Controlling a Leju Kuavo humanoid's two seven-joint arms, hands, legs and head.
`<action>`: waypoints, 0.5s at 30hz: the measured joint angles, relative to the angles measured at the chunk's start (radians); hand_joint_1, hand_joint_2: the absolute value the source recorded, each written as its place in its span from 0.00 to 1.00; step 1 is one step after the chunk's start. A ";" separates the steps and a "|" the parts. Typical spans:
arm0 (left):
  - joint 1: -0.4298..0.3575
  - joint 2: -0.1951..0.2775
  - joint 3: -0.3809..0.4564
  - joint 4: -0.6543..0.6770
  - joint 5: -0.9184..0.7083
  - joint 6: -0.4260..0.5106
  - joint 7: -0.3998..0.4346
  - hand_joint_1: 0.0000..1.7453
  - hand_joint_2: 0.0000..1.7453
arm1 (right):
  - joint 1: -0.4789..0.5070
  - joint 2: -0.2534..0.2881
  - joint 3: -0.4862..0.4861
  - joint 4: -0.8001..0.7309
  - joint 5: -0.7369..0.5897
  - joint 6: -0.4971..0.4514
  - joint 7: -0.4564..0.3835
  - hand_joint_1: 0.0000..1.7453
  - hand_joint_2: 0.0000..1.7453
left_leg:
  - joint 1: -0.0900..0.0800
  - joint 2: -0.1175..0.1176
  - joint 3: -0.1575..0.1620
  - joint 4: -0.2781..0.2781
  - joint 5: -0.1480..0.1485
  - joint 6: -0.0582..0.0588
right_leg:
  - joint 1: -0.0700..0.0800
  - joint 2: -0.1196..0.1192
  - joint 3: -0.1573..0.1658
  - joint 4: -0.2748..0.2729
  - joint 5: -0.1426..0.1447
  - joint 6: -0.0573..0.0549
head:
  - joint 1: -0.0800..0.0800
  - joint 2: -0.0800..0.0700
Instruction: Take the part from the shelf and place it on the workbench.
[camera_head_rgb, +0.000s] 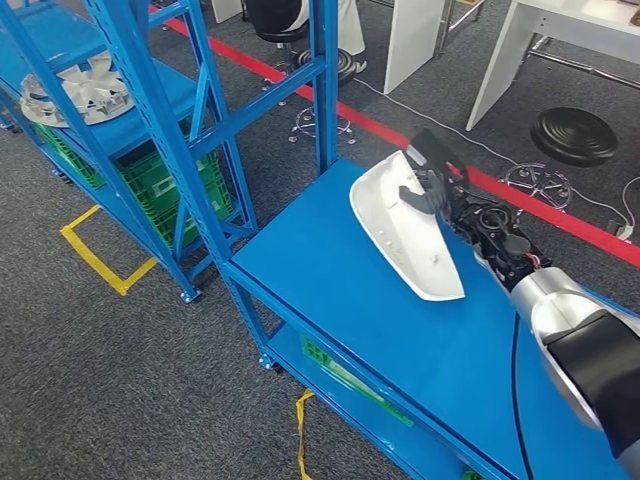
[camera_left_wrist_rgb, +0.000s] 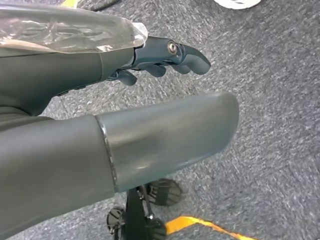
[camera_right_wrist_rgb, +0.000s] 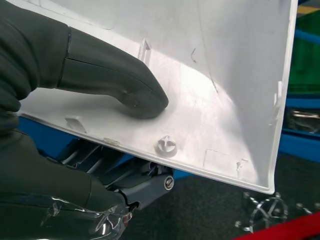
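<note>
Over the blue workbench (camera_head_rgb: 362, 300), a white, shell-shaped plastic part (camera_head_rgb: 411, 235) pinched in the right hand (camera_head_rgb: 438, 190)

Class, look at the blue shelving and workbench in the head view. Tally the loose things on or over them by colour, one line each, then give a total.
White: 2, the white part in the right hand and the fan-shaped piece
Green: at least 2, the green crates
Total: at least 4

The part (camera_head_rgb: 407, 228) looks like smooth white plastic with a faint sheen. The table (camera_head_rgb: 332, 270) is glossy blue painted metal. The floor (camera_head_rgb: 98, 370) is rough grey carpet.
</note>
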 joint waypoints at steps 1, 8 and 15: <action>0.000 0.000 0.000 0.000 0.002 -0.008 -0.001 0.00 0.00 | 0.003 0.001 -0.006 -0.018 -0.007 -0.006 -0.003 1.00 1.00 | 0.000 0.000 0.000 0.000 0.000 0.000 | 0.000 0.000 0.000 0.000 0.000 0.000 | 0.000 0.000; 0.000 -0.001 0.000 0.000 0.014 -0.056 -0.027 0.00 0.00 | 0.024 0.020 -0.049 -0.183 -0.049 -0.083 -0.022 1.00 1.00 | 0.000 0.000 0.000 0.000 0.000 0.000 | 0.000 0.000 0.000 0.000 0.000 0.000 | 0.000 0.000; 0.002 -0.001 0.000 0.000 0.013 -0.060 -0.037 0.00 0.00 | 0.055 0.030 -0.085 -0.327 -0.064 -0.107 -0.021 1.00 1.00 | 0.000 0.000 0.000 0.000 0.000 0.000 | 0.000 0.000 0.000 0.000 0.000 0.000 | 0.000 0.000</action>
